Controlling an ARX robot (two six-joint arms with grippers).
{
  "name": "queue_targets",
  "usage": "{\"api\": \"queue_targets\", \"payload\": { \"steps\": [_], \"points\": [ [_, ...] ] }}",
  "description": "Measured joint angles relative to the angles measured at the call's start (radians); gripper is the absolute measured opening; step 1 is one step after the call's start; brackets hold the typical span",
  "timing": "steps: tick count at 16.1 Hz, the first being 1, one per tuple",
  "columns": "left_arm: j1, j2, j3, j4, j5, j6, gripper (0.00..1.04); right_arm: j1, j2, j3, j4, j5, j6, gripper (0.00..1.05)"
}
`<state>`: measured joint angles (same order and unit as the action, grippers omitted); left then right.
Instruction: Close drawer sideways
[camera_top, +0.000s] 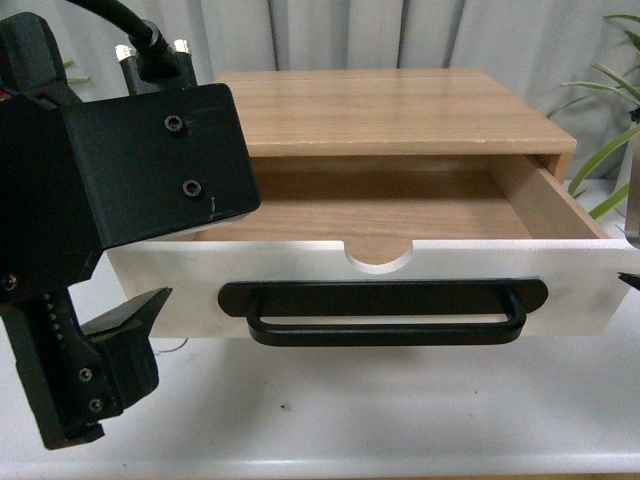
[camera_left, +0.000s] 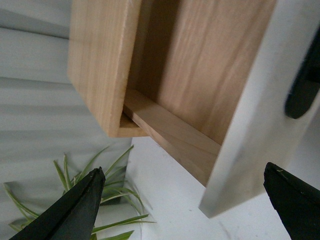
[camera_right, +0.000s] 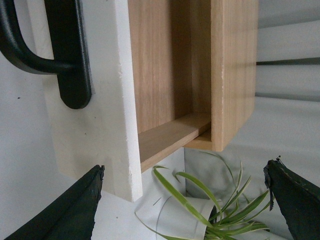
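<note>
Drawer (camera_top: 450, 262) sits centre, pulled well out of the cabinet (camera_top: 400, 110). Your left gripper (camera_left: 182, 175) is near its 9 o'clock end and your right gripper (camera_right: 184, 167) near the 3 o'clock end. Both jaws are wide open and empty. Looks pre-push: next, contact it and shove toward 12 o'clock.

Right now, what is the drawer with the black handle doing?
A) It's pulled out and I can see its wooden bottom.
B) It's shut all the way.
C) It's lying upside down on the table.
A: the drawer sticks out from the wooden case, its white front well forward and its bare wood floor showing.
</note>
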<state>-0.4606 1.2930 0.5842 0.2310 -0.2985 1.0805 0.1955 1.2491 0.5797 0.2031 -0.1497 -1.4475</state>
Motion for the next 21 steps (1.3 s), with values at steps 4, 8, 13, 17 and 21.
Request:
{"api": "queue_targets", "payload": {
  "steps": [4, 8, 13, 17, 21],
  "points": [
    [0.012, 0.085, 0.022, 0.095, -0.005, 0.002, 0.98, -0.028, 0.061, 0.039, 0.026, 0.004, 0.006, 0.98],
    [0.026, 0.136, 0.048, 0.161, -0.024, 0.008, 0.98, -0.047, 0.151, 0.112, 0.034, 0.011, 0.013, 0.98],
    [0.032, 0.223, 0.090, 0.251, -0.045, 0.007, 0.98, -0.045, 0.278, 0.229, 0.025, 0.011, 0.042, 0.98],
    [0.053, 0.315, 0.159, 0.302, -0.050, -0.002, 0.98, -0.038, 0.354, 0.326, 0.017, 0.029, 0.056, 0.98],
    [0.062, 0.391, 0.225, 0.322, -0.058, -0.021, 0.98, -0.037, 0.433, 0.414, 0.020, 0.041, 0.070, 0.98]
  ]
}}
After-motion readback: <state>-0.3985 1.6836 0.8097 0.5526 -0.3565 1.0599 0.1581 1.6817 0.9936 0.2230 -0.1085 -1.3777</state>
